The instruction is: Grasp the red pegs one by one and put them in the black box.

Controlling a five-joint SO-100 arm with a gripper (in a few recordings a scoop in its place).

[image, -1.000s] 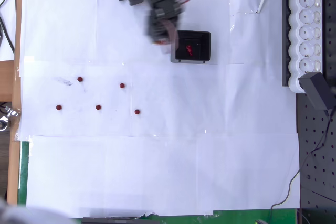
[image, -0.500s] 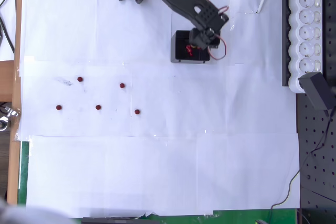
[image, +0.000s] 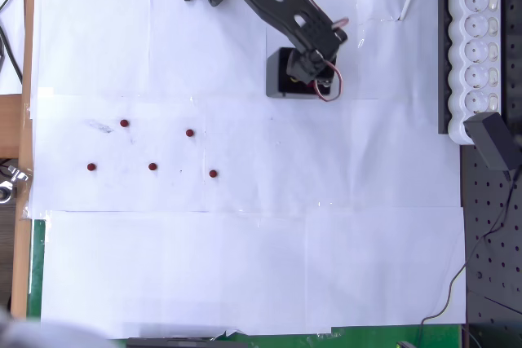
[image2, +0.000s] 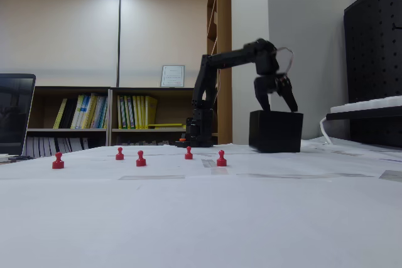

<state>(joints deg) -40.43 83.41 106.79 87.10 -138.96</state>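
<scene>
Five red pegs (image: 152, 166) are standing on the white paper on the desk (image: 245, 266), well apart from one another, in a loose cluster toward the left of the overhead view; they are sitting at (image: 124, 123), (image: 189, 133), (image: 91, 167) and (image: 213, 174) besides the first. In the fixed view the same red pegs (image2: 141, 159) are showing as small upright pawns, a round knob on a narrow neck over a wider foot

Judging from shape: each is looking light, stiff and hard, probably smooth plastic, so likely to skid or tip if nudged from one side. Best hold is seeming to be across the neck just under the knob, fingers closing evenly from both sides, coming straight down. A grip on the knob alone is risking a squirt-out

The black box (image: 277, 79) is sitting near the top centre of the overhead view, well apart from the pegs, its interior mostly covered by the arm. In the fixed view the black box (image2: 275, 131) is reading as a dark open-topped block on the paper

The pincer (image2: 276, 94) is hanging just above the box mouth, fingers spread apart in an inverted V, nothing visible between them. From above, the pincer (image: 314, 71) is overlapping the box's right half. Whether any pegs are lying inside the box cannot be told here

A white power strip (image: 477, 42) is lying along the right edge, clear of the work
</scene>
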